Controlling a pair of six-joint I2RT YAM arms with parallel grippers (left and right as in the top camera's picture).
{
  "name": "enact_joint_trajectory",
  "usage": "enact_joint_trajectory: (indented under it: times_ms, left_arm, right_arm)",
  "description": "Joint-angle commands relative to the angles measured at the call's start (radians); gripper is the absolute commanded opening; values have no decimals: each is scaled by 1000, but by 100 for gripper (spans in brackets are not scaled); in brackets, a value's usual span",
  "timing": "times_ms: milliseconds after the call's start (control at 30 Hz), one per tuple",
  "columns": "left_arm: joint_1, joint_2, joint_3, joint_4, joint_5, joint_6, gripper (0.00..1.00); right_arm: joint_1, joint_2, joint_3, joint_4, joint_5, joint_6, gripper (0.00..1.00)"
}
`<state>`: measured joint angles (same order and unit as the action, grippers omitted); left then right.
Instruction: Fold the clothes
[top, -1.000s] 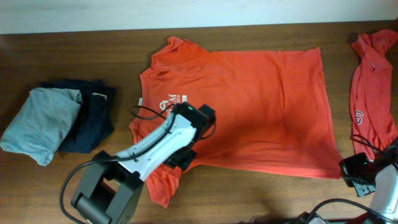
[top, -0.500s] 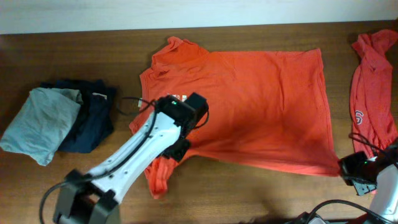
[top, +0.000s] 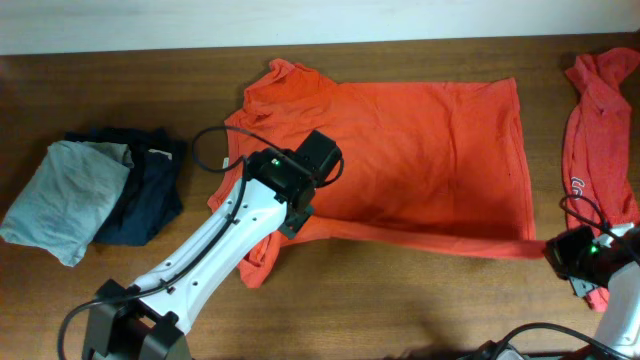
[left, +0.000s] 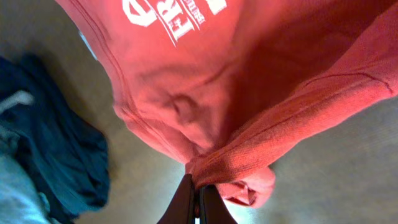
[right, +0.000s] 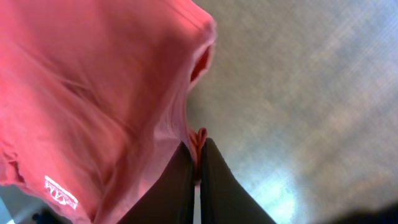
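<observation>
An orange-red T-shirt (top: 420, 150) with white print lies spread on the table, collar at the upper left. My left gripper (top: 296, 212) is shut on its near edge by the left sleeve and holds the cloth lifted; the left wrist view shows the pinched fold (left: 214, 168) and white lettering. My right gripper (top: 558, 255) is shut on the shirt's lower right corner (right: 198, 138). The near hem (top: 430, 238) stretches taut between both grippers. A second orange-red shirt (top: 598, 120) lies crumpled at the right edge.
A light-grey folded garment (top: 62, 195) lies on a dark navy folded garment (top: 145, 185) at the left. The navy one also shows in the left wrist view (left: 43, 149). Bare wooden table (top: 400, 310) runs along the front.
Both grippers have lifted the shirt's near edge and carried it toward the far side. The hem is now pulled into a straight line, and the left sleeve has risen off the table.
</observation>
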<state>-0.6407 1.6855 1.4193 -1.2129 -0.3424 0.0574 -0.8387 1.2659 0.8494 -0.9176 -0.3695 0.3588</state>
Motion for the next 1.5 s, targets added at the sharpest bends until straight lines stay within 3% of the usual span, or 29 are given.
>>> enact_joint_trajectory:
  times_ms: [0,233,467,900,1467]
  left_arm:
    - [15,-15,18,49,-66,96,0]
    - [55,-14,18,169,-66,212,0]
    - [69,-14,18,306,-36,342,0]
    - [69,64,18,354,-16,403,0]
    - [96,160,18,416,-20,408,1]
  right_arm:
    - [60,-5,21,50,-42,-1,4]
    - [172,66,21,249,6,95,4]
    - [206,160,21,395,-13,96,4]
    - [256,234,21,568,-39,109,5]
    - [257,305,21,619,14,156,6]
